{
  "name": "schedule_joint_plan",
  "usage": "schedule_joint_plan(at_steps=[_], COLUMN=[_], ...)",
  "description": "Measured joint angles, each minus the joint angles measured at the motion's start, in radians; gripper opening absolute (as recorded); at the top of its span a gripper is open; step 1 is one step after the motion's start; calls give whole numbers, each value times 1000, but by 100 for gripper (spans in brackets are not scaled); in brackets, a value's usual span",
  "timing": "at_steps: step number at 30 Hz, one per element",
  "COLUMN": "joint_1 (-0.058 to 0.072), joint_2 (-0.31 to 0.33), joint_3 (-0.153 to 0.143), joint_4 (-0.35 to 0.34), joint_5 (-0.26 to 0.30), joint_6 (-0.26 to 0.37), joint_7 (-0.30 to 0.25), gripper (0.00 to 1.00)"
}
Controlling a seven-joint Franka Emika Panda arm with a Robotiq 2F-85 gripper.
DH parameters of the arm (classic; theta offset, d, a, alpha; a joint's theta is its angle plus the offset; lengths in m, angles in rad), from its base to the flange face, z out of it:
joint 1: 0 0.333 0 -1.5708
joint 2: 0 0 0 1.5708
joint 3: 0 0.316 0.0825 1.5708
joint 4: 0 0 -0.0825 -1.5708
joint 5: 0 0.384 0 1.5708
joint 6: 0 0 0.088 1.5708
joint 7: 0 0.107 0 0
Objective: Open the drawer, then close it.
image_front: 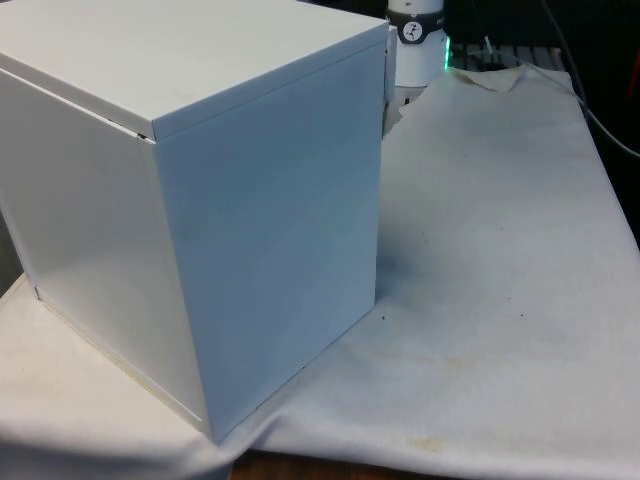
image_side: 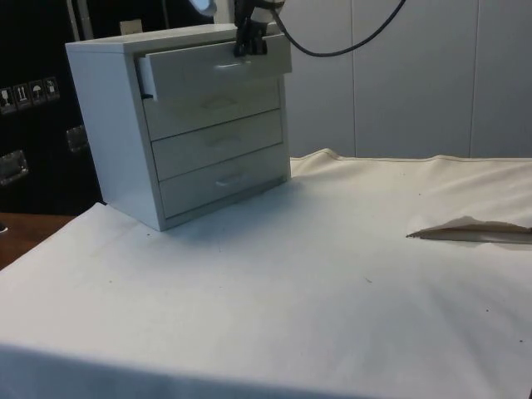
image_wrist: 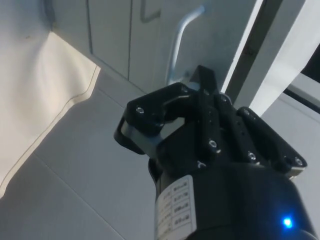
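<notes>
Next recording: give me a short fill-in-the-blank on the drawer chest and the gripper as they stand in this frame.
1. The chest of drawers has ____ drawers.
2. The drawer pulled partly out is the ____ one.
3. The gripper is at that drawer's ____.
4. The table is covered by a ____ cloth.

Missing words: four; top; handle; white

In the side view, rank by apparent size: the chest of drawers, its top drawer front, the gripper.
1. chest of drawers
2. top drawer
3. gripper
</notes>
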Motion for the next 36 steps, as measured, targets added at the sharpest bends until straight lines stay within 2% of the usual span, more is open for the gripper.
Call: schedule_joint_plan(at_steps=[28, 36], joint_1=[0, 1], joint_2=[144, 154], joint_3=[-128, -133], joint_4=[104, 115], joint_5=[74, 110], joint_6=[208, 228], joint_7=[-1, -1], gripper=[0, 0])
